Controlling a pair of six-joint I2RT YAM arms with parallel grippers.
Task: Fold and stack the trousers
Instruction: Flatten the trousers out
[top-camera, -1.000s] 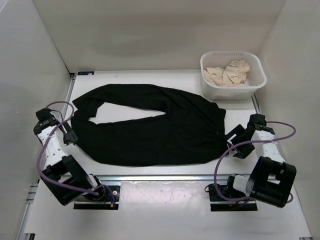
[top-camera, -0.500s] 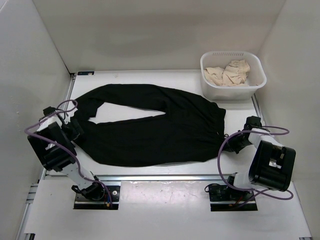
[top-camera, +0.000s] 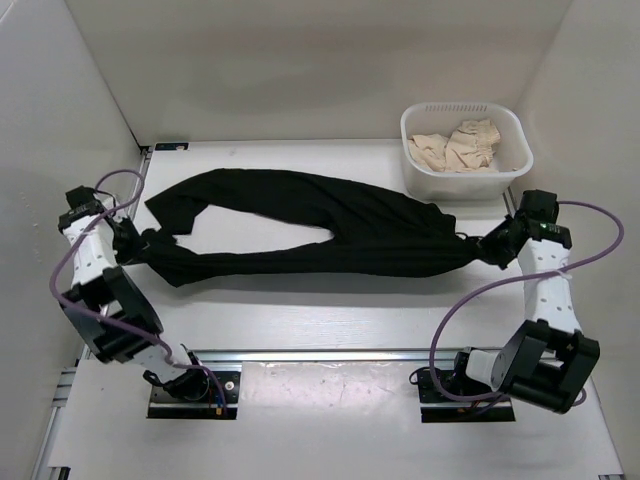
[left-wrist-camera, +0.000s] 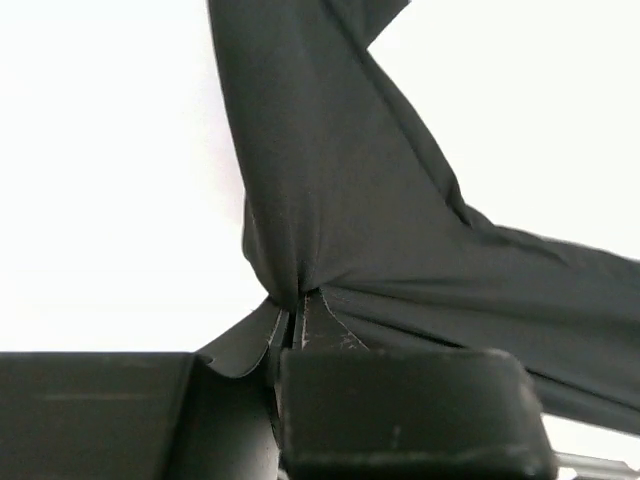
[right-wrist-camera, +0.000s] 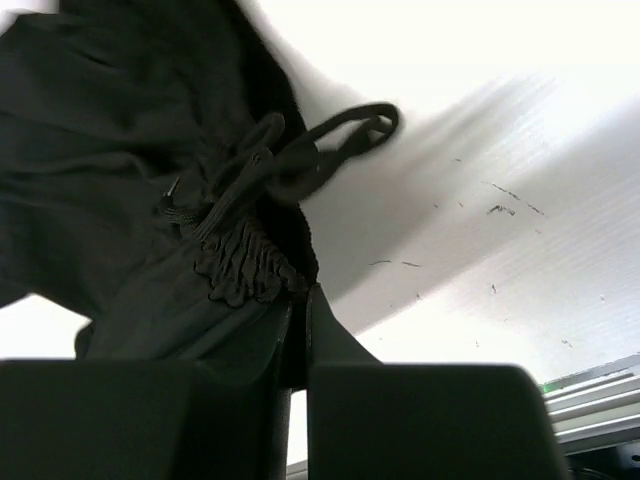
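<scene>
The left claw pinches the black trousers near the left edge of the surface; the right claw clamps their waistband near the right edge.

The left arm and right arm are showing white link shells between black joint housings. A purple left cable and a purple right cable are looping alongside, reaching the black left base and right base. The left gripper and right gripper are showing flat matte-black fingers.
</scene>
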